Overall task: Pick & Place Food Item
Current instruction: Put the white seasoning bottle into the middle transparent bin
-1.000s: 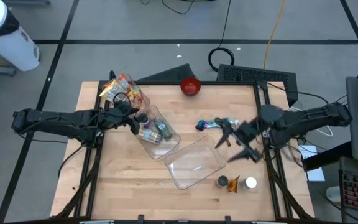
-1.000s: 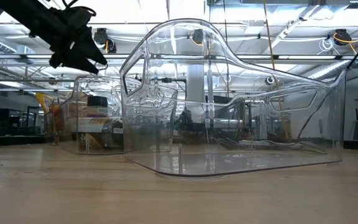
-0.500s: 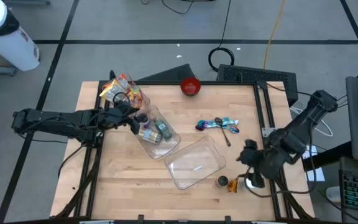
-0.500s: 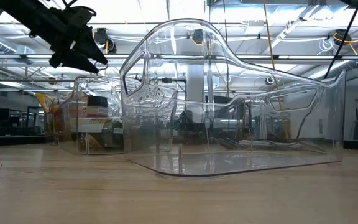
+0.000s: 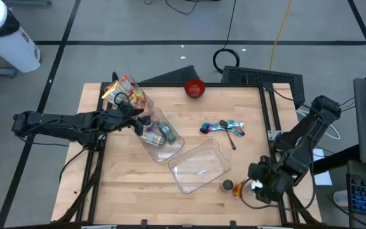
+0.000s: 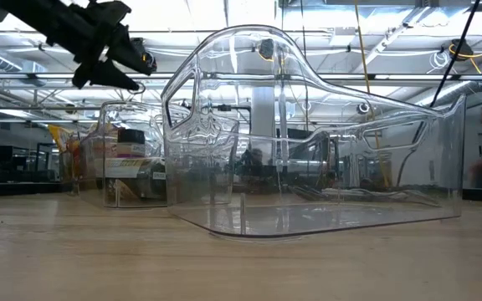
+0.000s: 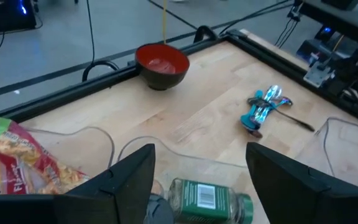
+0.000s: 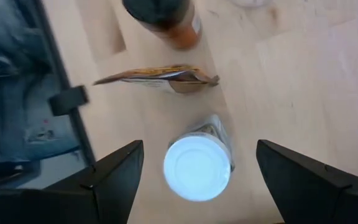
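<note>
From above, the right gripper (image 5: 259,189) hangs over a white-lidded jar (image 5: 257,186) at the table's (image 5: 202,105) near right corner, beside a dark-capped bottle (image 5: 227,186) and small packet (image 5: 238,189), while the empty clear tray (image 5: 199,166) suggests the placing is not yet done; the left gripper (image 5: 132,117) waits over a second clear bin (image 5: 161,137) of bottles. At table height, the empty tray (image 6: 308,150) looms in front of the filled bin. The right wrist view shows wide-open, empty fingers (image 8: 114,177) straddling the upright jar (image 8: 197,167), lid up, long axis vertical.
</note>
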